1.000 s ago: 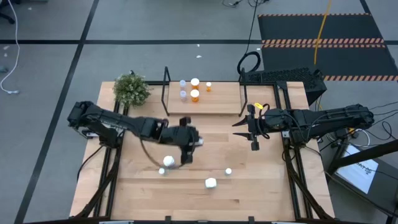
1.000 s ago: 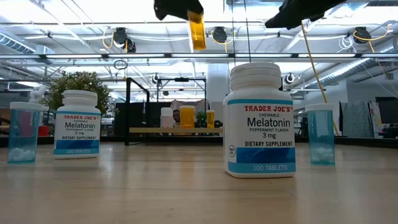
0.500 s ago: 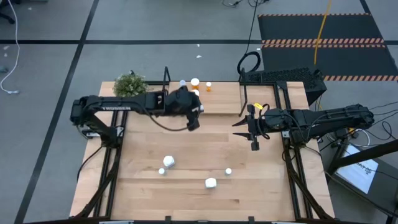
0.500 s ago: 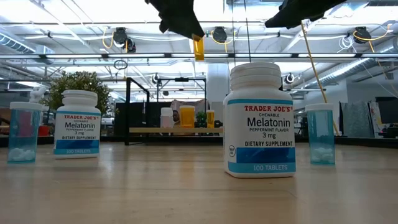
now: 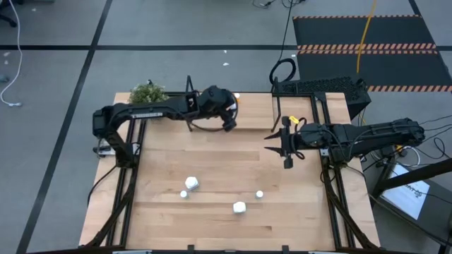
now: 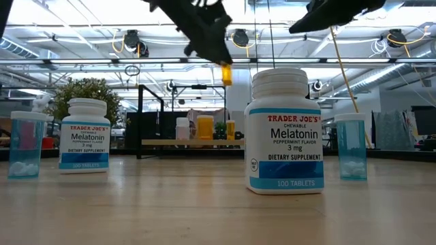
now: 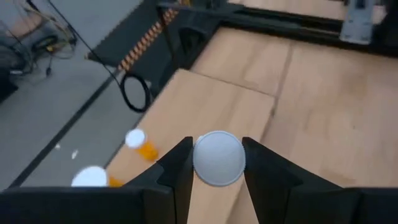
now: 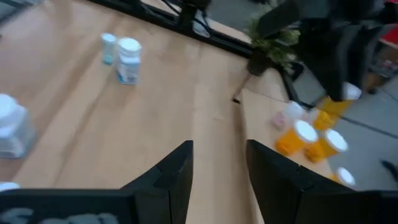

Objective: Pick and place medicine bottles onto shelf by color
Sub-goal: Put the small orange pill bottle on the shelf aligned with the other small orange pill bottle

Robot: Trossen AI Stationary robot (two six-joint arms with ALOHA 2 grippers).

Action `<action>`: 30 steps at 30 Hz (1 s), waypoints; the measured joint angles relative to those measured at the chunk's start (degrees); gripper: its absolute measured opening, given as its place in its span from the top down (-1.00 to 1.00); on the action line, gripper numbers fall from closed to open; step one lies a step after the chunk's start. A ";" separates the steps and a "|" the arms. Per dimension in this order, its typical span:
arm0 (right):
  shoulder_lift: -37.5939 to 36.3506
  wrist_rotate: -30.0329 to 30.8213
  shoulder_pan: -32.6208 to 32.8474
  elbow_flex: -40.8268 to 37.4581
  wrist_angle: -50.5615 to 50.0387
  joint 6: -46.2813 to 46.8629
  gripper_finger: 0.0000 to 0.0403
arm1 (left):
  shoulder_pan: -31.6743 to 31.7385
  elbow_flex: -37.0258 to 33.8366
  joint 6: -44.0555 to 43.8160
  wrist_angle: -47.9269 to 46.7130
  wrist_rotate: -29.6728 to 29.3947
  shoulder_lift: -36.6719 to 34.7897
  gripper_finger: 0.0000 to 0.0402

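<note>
Left hand point(image 5: 228, 121) clamped on an orange bottle point(image 6: 226, 73), carried above the shelf point(image 5: 254, 113) toward the orange group point(image 8: 311, 142); next, lowered beside them without knocking any. Bare board toward the shelf's right frame. Right hand point(image 5: 286, 144) waiting over the tabletop point(image 5: 212, 176), part-open, empty.

Left claw point(image 5: 229, 120) clamped; right claw point(image 5: 284, 148) parted.
</note>
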 joint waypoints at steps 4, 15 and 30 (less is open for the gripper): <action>-0.59 3.69 -0.13 -0.03 -0.66 -0.29 0.29 | 1.23 3.01 0.14 -1.19 0.41 3.41 0.37; -3.77 4.08 -0.37 -0.03 -3.30 -1.25 0.29 | 3.71 8.56 -0.43 -1.62 1.33 12.31 0.37; -7.39 3.93 -0.35 -0.03 -4.72 -0.78 0.29 | 5.41 8.54 -5.91 0.51 -0.26 17.48 0.37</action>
